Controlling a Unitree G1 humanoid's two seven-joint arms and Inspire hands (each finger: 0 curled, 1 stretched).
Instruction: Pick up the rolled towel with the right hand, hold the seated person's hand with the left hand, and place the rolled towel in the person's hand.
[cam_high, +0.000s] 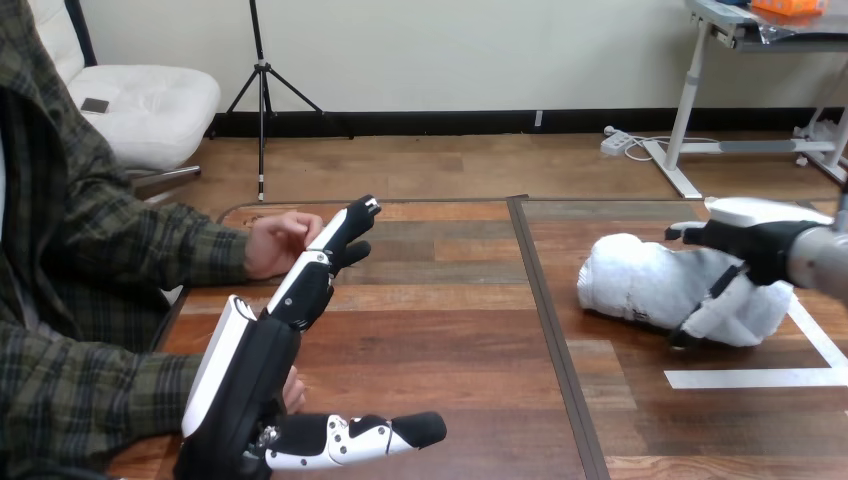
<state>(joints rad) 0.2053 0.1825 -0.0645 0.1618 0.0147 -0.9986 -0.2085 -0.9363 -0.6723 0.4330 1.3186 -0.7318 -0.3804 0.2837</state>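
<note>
Right hand (752, 245) curls round the rolled towel (640, 280) — left hand (245, 385) outstretched, fingers straight.

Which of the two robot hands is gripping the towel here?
The right hand, fingers curled over the rolled towel at the table's right. The left hand is straight-fingered, holding nothing, beside the person's upper hand.

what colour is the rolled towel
The towel is white, clearest in the head view.

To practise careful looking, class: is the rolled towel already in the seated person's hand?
No: the towel lies on the table at the right, with the robot's right hand curled round it.
</note>
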